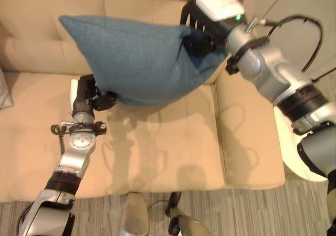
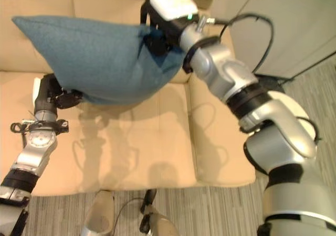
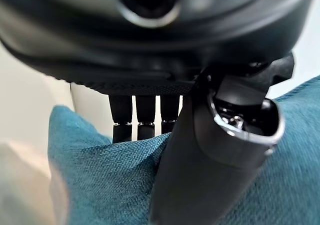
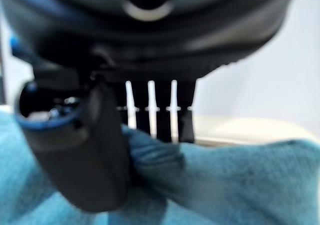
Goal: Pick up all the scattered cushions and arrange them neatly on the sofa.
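The beige sofa (image 1: 157,157) spreads beneath both arms, its seat cushions bare under the fingers and its backrest rising behind them. Above the seat hangs the blue cushion (image 1: 136,63), lifted clear of the upholstery and held between the two hands, one pointed corner reaching away past the left hand's fingers toward the backrest. The right hand (image 1: 202,34) grips the cushion's opposite end; its own wrist view shows what the head views only hint at, the thumb (image 4: 80,155) pressed into bunched blue fabric with the fingers (image 4: 160,115) down behind the fold, pinching it. The left hand (image 1: 92,97) sits at the cushion's lower edge; from the head views its fingers are lost behind the fabric, while the left wrist view shows the thumb (image 3: 210,160) lying across the teal weave and the fingers (image 3: 145,117) dipping behind the cushion's edge, so the cloth is clamped between them. A grey cushion's corner (image 1: 4,92) shows at the sofa's edge, well apart from the left hand's fingers.
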Controlling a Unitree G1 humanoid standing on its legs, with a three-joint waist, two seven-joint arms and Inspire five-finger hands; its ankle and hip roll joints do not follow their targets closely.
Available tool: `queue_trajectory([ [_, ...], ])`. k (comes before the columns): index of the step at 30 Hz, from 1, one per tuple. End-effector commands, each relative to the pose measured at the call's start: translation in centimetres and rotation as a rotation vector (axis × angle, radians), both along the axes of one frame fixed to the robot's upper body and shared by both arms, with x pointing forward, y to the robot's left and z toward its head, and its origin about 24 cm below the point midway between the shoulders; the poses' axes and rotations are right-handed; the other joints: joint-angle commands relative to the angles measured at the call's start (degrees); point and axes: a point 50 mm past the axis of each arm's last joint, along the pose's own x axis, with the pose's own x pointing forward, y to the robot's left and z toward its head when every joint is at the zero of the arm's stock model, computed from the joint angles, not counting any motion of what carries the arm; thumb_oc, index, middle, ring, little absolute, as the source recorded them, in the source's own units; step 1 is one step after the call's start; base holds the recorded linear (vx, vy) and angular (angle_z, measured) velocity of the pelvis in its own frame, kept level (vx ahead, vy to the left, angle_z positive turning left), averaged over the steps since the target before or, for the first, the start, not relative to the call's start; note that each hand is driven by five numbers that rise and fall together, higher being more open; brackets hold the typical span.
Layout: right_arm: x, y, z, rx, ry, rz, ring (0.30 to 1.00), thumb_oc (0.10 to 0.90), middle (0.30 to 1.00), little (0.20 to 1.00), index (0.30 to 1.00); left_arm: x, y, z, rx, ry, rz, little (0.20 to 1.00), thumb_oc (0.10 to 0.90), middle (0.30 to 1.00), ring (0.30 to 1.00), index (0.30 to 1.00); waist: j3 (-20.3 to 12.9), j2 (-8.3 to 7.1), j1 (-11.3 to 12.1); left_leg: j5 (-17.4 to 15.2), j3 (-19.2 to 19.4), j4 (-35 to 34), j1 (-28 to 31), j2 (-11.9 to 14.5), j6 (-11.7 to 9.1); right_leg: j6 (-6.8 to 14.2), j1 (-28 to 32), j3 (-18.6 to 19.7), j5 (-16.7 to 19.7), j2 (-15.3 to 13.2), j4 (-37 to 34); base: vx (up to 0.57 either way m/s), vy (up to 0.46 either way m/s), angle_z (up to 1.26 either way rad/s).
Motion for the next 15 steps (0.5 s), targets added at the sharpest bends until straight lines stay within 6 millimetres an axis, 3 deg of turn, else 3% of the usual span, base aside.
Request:
queue_trajectory([
  [1,-1.4,-1.7,6.9,0.087,-0.259,-0.085,0.300,0.400,0.300,0.300,0.300,1.3,-2.2,6.2,-0.044,-0.269,-0.083,0.300,0.400,0.300,0.300,0.300,-5.0,-1.22,-2.1,4.7,-2.0,-3.4,-8.2,0.5,-1.8,5.8,7.0,-0.9,-13.8,-4.8,7.5,0.01,-0.018,-0.36],
  [7,-1.0,-2.0,8.7,0.092,-0.299,-0.168,0.300,0.400,0.300,0.300,0.300,3.4,-3.6,10.9,-0.063,-0.353,-0.052,0.300,0.400,0.300,0.300,0.300,-1.9,-1.91,-2.3,5.1,-2.1,-2.7,-11.8,0.7,-2.1,6.2,3.5,-1.2,-13.4,-4.8,8.4,0.00,-0.001,-0.19],
  [8,-1.0,-2.1,8.7,0.092,-0.300,-0.168,0.300,0.400,0.300,0.300,0.300,3.4,-3.7,10.9,-0.063,-0.354,-0.052,0.300,0.400,0.300,0.300,0.300,-1.9,-1.90,-2.3,5.1,-2.1,-2.7,-11.9,0.7,-2.1,6.2,3.4,-1.2,-13.4,-4.7,8.4,0.02,0.007,-0.25],
  [9,-1.0,-2.4,9.0,0.079,-0.311,-0.199,0.300,0.400,0.300,0.300,0.300,3.4,-3.7,12.4,-0.066,-0.399,-0.037,0.300,0.400,0.300,0.300,0.300,-1.0,-1.99,-2.2,5.0,-2.0,-2.4,-12.8,0.6,-2.1,6.4,2.5,-1.4,-13.2,-4.9,8.6,0.05,0.008,-0.19],
  [15,-1.5,-3.1,10.2,-0.003,-0.375,-0.263,0.300,0.400,0.300,0.300,0.300,3.5,-3.7,14.5,-0.056,-0.453,0.008,0.300,0.400,0.300,0.300,0.300,0.0,-2.86,-2.5,4.9,-1.4,-1.8,-15.1,0.1,-2.2,6.6,1.5,-1.9,-12.9,-5.1,8.4,0.06,0.003,0.08],
])
